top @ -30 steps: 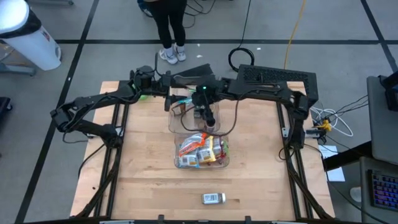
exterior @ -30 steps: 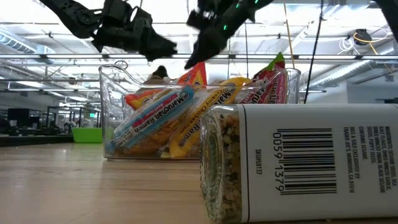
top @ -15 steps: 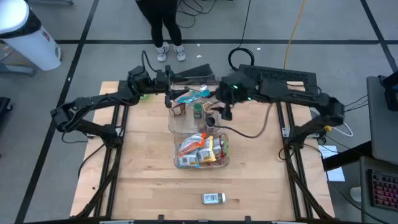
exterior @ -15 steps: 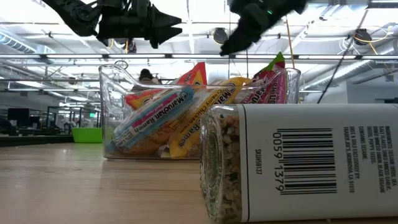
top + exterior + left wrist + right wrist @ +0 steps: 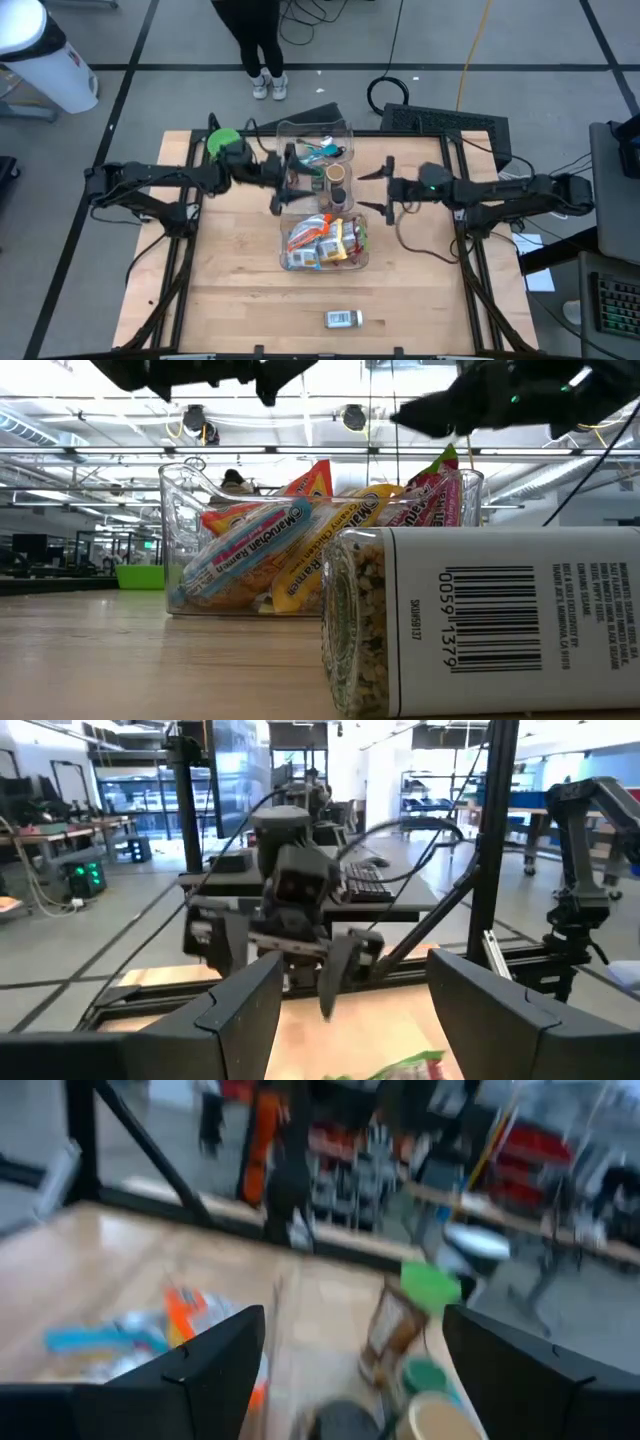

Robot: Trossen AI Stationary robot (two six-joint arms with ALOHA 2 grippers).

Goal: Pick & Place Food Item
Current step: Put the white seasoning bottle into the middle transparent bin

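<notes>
Now the right gripper (image 5: 385, 184) pulls back from the far bin (image 5: 315, 131) empty, fingers spread — the ramen packets lie in the near bin, while the left gripper (image 5: 290, 176) hovers spread too.

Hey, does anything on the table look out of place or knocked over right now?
One thing: a spice jar lies on its side alone near the table's front edge, apart from the snack-filled clear bin.

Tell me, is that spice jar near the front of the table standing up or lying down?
Lying down: the spice jar rests on its side, barcode label sideways.
</notes>
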